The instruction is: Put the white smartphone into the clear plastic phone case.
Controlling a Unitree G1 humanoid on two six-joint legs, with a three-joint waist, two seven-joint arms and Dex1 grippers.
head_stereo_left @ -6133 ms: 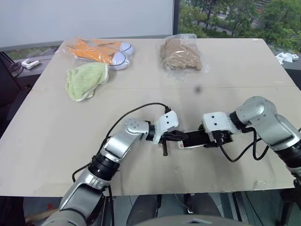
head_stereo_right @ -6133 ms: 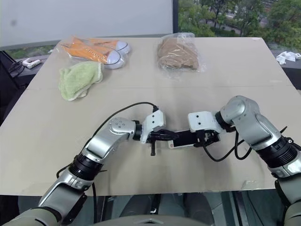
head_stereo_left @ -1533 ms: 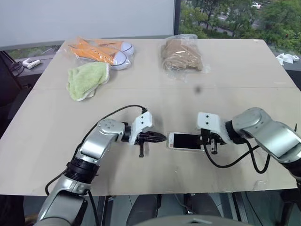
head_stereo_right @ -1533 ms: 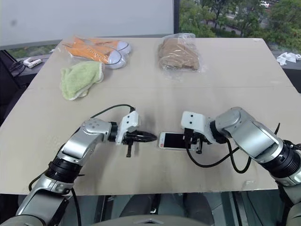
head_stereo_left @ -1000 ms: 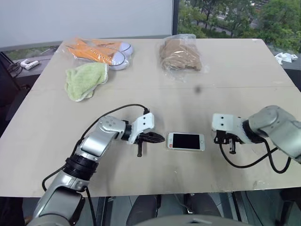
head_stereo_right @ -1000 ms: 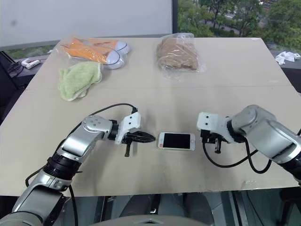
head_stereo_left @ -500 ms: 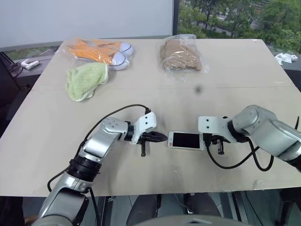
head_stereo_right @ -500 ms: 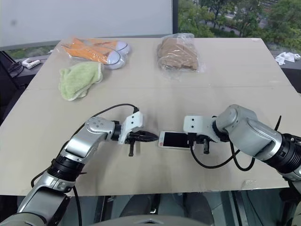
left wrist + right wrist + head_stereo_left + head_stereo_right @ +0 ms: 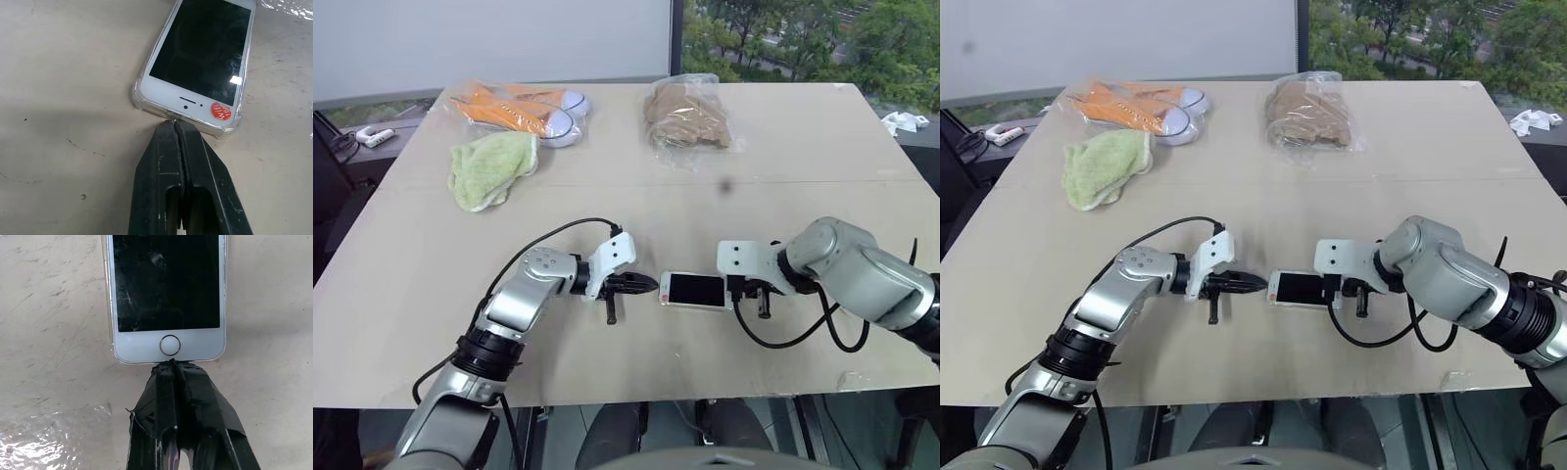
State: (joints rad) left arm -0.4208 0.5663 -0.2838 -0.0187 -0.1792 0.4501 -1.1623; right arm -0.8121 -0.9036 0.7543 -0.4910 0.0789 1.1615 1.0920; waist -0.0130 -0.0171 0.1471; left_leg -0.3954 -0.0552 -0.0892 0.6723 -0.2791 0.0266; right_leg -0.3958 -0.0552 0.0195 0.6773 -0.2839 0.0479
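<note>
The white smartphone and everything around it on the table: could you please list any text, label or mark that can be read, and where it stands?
Round red sticker on the white smartphone, at the earpiece end: white lettering, too small and tilted to read.
Home button at the other end: a plain ring, no text.
Bagged orange shoes, green cloth, bagged brown item: no readable text.

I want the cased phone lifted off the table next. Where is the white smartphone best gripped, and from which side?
Probably across its two long edges near the middle, coming from above. The white smartphone lies flat, screen up, inside the clear plastic phone case; both short ends are crowded by the shut left pincer and right pincer.
</note>
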